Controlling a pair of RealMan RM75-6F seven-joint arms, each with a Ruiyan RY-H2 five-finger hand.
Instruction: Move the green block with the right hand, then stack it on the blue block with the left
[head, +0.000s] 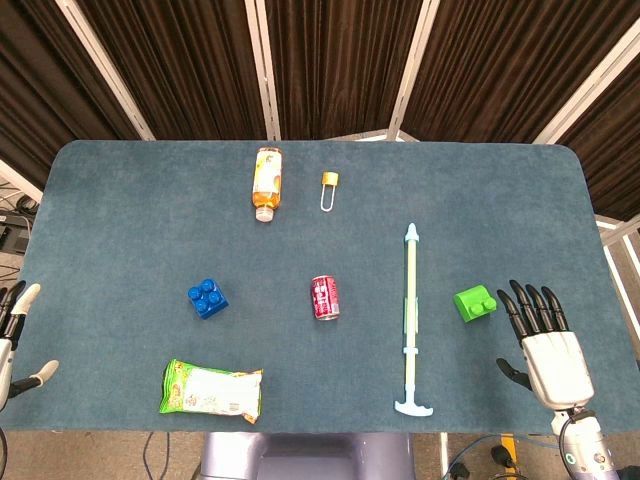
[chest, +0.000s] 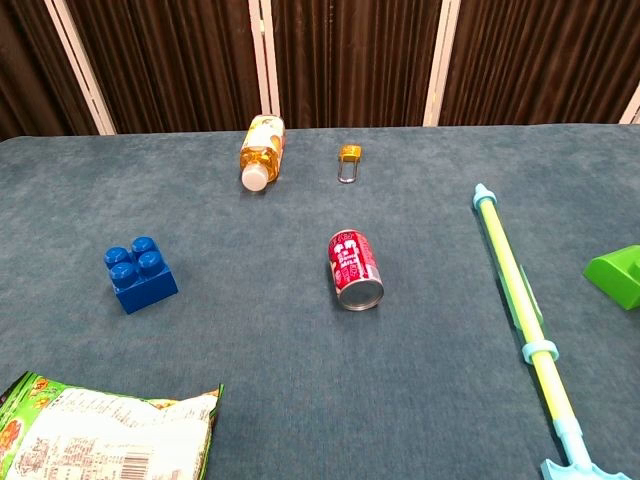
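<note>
- Nothing was done yet: the green block (head: 475, 303) sat untouched at the table's right, well apart from the blue block (head: 207, 298) at the left.
- The right hand (head: 540, 340) lay spread and empty just right of the green block.
- The left hand (head: 15, 335), at the left edge, looked spread and empty.
- Only the head view showed the hands; the chest view cut the green block at its right edge.
</note>
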